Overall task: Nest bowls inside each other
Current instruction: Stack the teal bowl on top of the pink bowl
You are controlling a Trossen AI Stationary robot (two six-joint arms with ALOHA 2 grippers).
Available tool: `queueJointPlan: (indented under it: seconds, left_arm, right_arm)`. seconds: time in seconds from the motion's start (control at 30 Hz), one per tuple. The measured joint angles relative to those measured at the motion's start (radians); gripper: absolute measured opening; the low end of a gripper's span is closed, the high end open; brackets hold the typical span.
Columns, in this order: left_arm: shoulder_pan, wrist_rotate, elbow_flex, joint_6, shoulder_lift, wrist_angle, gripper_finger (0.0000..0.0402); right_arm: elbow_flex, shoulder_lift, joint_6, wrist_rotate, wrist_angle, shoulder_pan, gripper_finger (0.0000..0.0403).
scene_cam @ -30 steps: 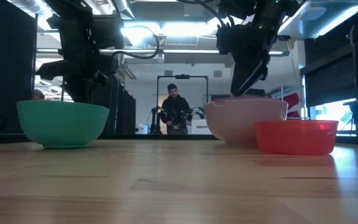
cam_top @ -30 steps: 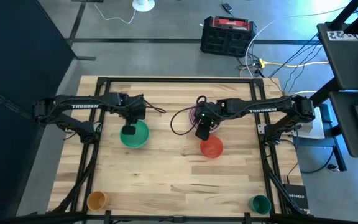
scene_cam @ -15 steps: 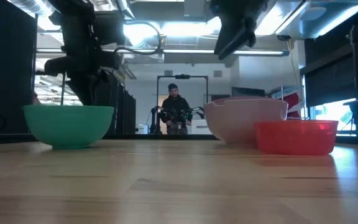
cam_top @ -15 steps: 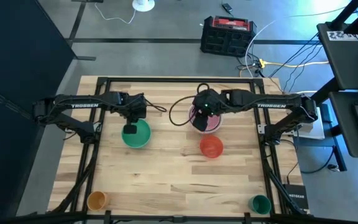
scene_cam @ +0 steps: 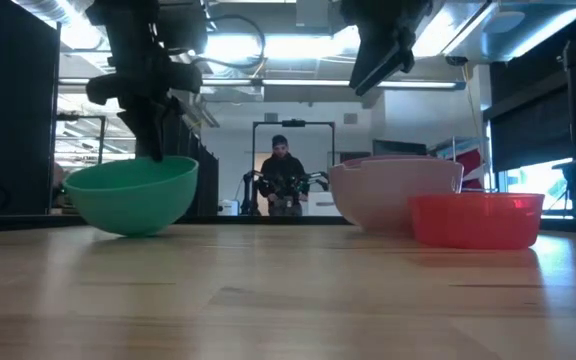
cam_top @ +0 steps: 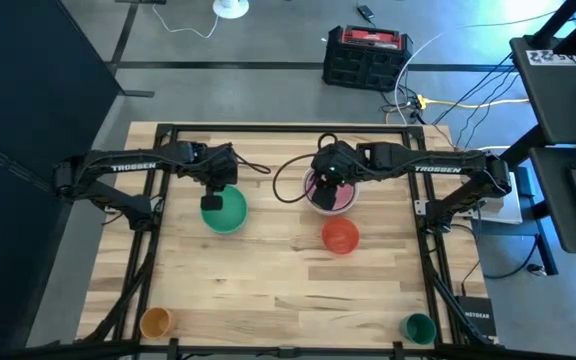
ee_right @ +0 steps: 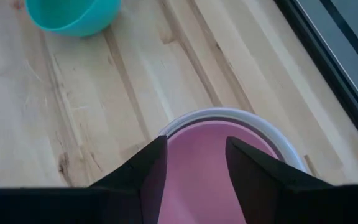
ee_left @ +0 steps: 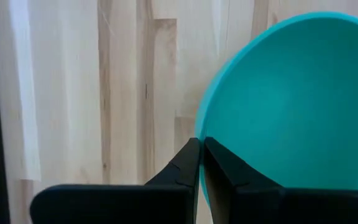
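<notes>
Slippage is the main risk at the left gripper (ee_left: 201, 163), whose fingers are pinched shut on a thin stretch of the green bowl (scene_cam: 134, 194)'s rim, so that the bowl is held tilted with its far side raised and only its underside on the table (cam_top: 268, 270). A hold this narrow on smooth plastic could probably be lost if the bowl is swung or dragged, and the bowl might then roll away. Well apart from that gripper, towards the other arm, the pink bowl (cam_top: 334, 193) is seen seated inside a pale grey bowl (ee_right: 277, 144). The right gripper (ee_right: 196, 163) hangs just above the pink bowl, fingers spread and empty. That arm stands in the way: a green bowl carried across would likely be met by it unless it is drawn back. It is judged too that the green bowl looks no smaller than the pink one, so a poor fit may follow. The red bowl (cam_top: 340, 236) sits just beside the stack. An orange cup (cam_top: 155, 322) and a green cup (cam_top: 419, 327) are left well apart at the near corners.
</notes>
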Motion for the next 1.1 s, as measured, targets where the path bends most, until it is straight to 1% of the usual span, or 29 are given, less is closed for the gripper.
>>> queueJointPlan:
  seconds: [0.27,0.4,0.6,1.1]
  left_arm:
    - [0.000,-0.002,-0.008,0.003,0.000,0.001,0.0000]
    - [0.000,0.003,-0.052,-0.009,0.000,0.024,0.0000]
    - [0.000,0.034,-0.062,-0.019,0.000,0.035,0.0003]
    - [0.000,0.056,-0.062,-0.019,0.014,0.048,0.0063]
  right_arm:
    - [0.000,0.000,-0.007,0.004,-0.006,0.000,0.0149]
    - [0.000,0.000,-0.005,0.004,-0.007,0.000,0.0149]
    - [0.000,0.000,-0.005,0.003,-0.007,0.000,0.0149]
    - [0.000,0.000,-0.004,-0.006,-0.007,0.000,0.0149]
